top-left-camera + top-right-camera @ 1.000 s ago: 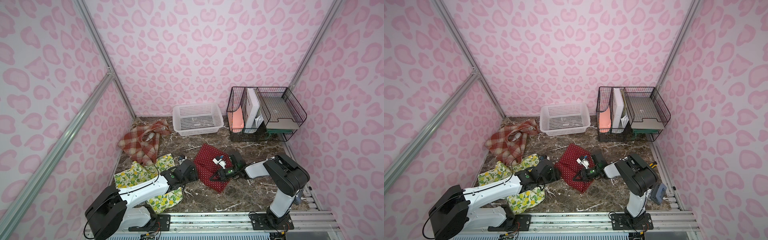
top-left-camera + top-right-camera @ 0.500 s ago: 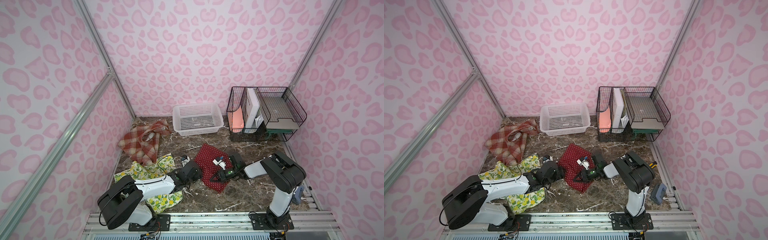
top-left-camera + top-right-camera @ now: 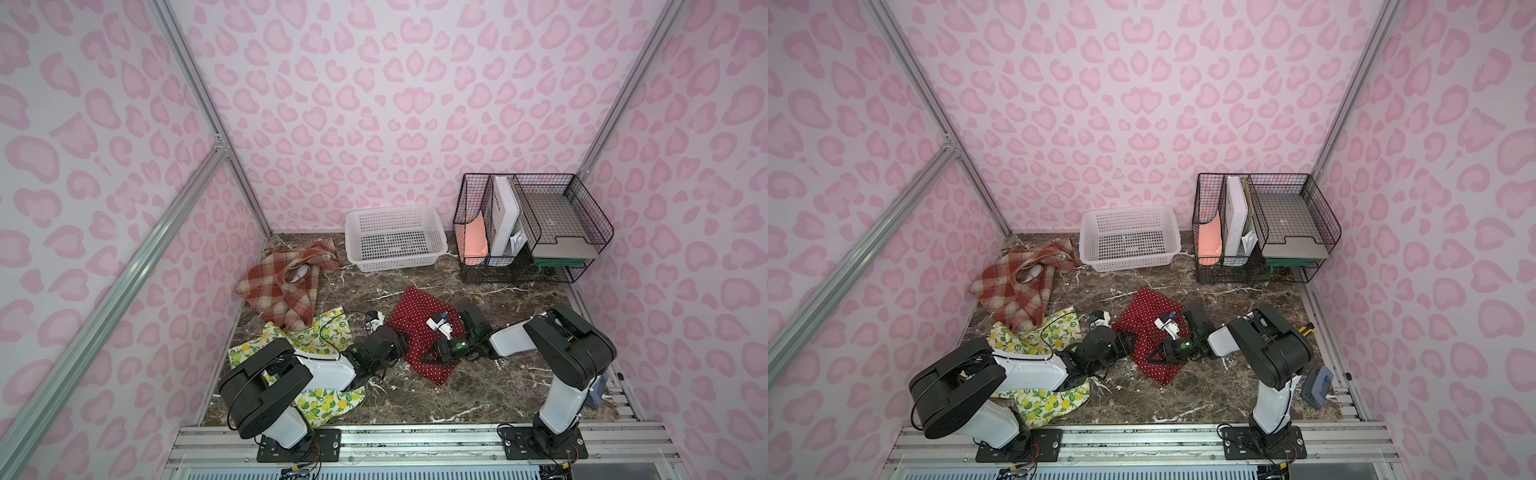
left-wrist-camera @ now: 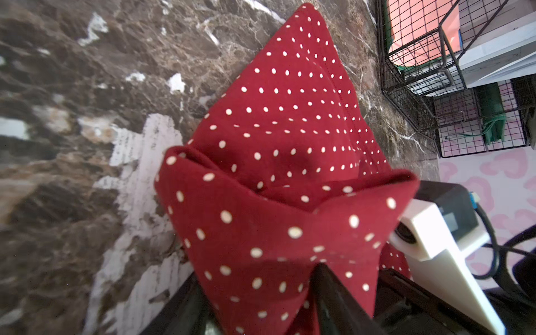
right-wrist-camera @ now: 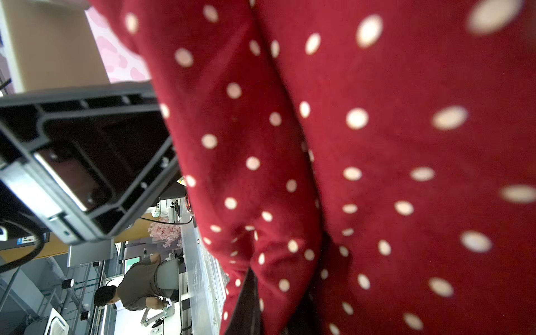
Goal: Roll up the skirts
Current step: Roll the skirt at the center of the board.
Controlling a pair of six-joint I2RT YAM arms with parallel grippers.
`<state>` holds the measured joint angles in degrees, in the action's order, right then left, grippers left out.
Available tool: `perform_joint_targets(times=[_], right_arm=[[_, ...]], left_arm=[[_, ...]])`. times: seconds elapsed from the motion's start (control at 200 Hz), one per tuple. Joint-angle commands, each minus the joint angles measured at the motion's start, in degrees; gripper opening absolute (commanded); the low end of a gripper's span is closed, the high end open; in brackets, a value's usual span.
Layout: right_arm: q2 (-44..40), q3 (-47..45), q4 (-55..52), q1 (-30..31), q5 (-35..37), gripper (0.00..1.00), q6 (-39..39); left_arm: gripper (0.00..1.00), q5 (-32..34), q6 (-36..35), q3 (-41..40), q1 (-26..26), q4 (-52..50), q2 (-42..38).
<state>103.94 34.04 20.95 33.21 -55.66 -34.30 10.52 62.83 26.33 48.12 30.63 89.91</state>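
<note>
The red polka-dot skirt (image 3: pixel 415 328) (image 3: pixel 1142 316) lies crumpled mid-table between both arms. My left gripper (image 3: pixel 405 340) (image 3: pixel 1127 343) is at its left edge. In the left wrist view a raised fold of the red skirt (image 4: pixel 290 116) fills the gap of the left gripper (image 4: pixel 258 301), between its open jaws. My right gripper (image 3: pixel 432 355) (image 3: pixel 1152 353) is shut on the skirt's front part, and red cloth (image 5: pixel 377 145) drapes over the right gripper (image 5: pixel 275 313). The lemon-print skirt (image 3: pixel 328 332) (image 3: pixel 1054 332) lies partly under the left arm. The plaid skirt (image 3: pixel 278 286) (image 3: pixel 1013 286) lies at the back left.
A white lattice basket (image 3: pixel 395 262) (image 3: pixel 1129 259) stands at the back centre. A black wire rack (image 3: pixel 469 208) (image 3: pixel 1208 208) holding papers and trays stands at the back right. A small blue-grey device (image 3: pixel 1318 386) lies by the right rail. Pink walls close three sides.
The left arm has folded back at its base while its gripper edged right onto the red skirt's edge. Its jaws have narrowed around the fold. The right arm has not moved.
</note>
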Motion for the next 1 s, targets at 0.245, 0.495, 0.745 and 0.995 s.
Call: perform_joint_targets(times=[0.245,0.495,0.745,0.995], right_arm=[[-10.5,-0.5,-16.6,2.6,17.6,0.46,4.3],[-24.8,4.9,-36.9,13.8,45.1,0.56,6.5],[-29.2,11.4,-43.9,27.9,66.2,0.53,6.8],[-21.9,12.9,-37.5,35.2,67.3,0.45,10.0]], left_arm=[[0.00,2.0,-0.1,2.8,0.0,-12.9,-2.8],[0.00,1.7,0.6,6.6,0.2,-27.7,-3.5],[0.00,2.0,-0.4,8.3,0.5,-33.4,-5.3],[0.00,1.6,-0.5,8.7,0.5,-34.1,-5.1]])
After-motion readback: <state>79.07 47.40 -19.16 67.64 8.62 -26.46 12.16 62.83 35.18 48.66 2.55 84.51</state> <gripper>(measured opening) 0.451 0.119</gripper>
